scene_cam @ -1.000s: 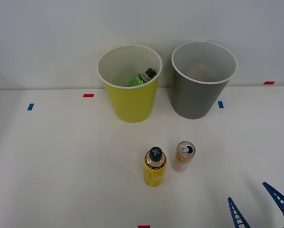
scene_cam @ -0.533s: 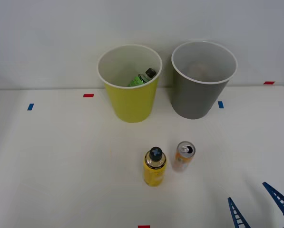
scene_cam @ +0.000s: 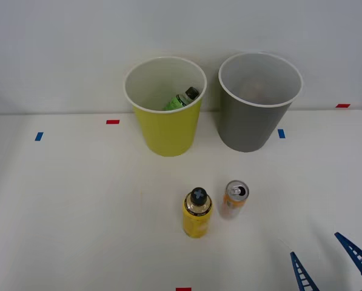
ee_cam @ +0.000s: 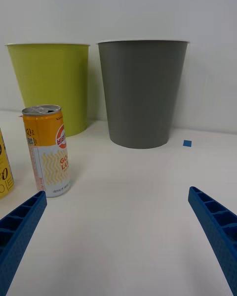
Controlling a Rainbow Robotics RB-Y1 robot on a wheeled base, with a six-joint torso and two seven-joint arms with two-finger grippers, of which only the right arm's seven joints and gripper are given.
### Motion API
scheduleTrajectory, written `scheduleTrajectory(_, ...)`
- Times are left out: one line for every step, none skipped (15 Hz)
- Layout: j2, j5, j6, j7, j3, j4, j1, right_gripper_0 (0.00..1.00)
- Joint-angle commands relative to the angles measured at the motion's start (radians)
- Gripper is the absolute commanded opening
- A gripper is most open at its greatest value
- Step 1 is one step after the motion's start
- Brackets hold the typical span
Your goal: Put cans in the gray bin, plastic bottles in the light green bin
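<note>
The upright orange-and-pale drink can point(scene_cam: 234, 199) stands at about ten o'clock from the right gripper point(scene_cam: 331, 260), whose blue ribbed fingers point(ee_cam: 217, 227) are spread apart.

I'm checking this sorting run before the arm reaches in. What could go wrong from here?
The orange can and the yellow-label bottle stand upright side by side, so the open right gripper reaching for one might tip the other. The gray bin and light green bin sit close together, so a slightly off drop could land in the wrong one.
</note>
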Motion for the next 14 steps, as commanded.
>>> scheduleTrajectory(0.0,0.0,0.0,0.0,0.0,0.0,0.0,1.0)
scheduleTrajectory(0.0,0.0,0.0,0.0,0.0,0.0,0.0,1.0)
scheduleTrajectory(0.0,0.0,0.0,0.0,0.0,0.0,0.0,1.0)
scheduleTrajectory(0.0,0.0,0.0,0.0,0.0,0.0,0.0,1.0)
scheduleTrajectory(0.0,0.0,0.0,0.0,0.0,0.0,0.0,1.0)
scheduleTrajectory(0.0,0.0,0.0,0.0,0.0,0.0,0.0,1.0)
scheduleTrajectory(0.0,0.0,0.0,0.0,0.0,0.0,0.0,1.0)
scheduleTrajectory(0.0,0.0,0.0,0.0,0.0,0.0,0.0,1.0)
scheduleTrajectory(0.0,0.0,0.0,0.0,0.0,0.0,0.0,1.0)
scheduleTrajectory(0.0,0.0,0.0,0.0,0.0,0.0,0.0,1.0)
scheduleTrajectory(0.0,0.0,0.0,0.0,0.0,0.0,0.0,1.0)
scheduleTrajectory(0.0,0.0,0.0,0.0,0.0,0.0,0.0,1.0)
scheduleTrajectory(0.0,0.0,0.0,0.0,0.0,0.0,0.0,1.0)
scheduleTrajectory(0.0,0.0,0.0,0.0,0.0,0.0,0.0,1.0)
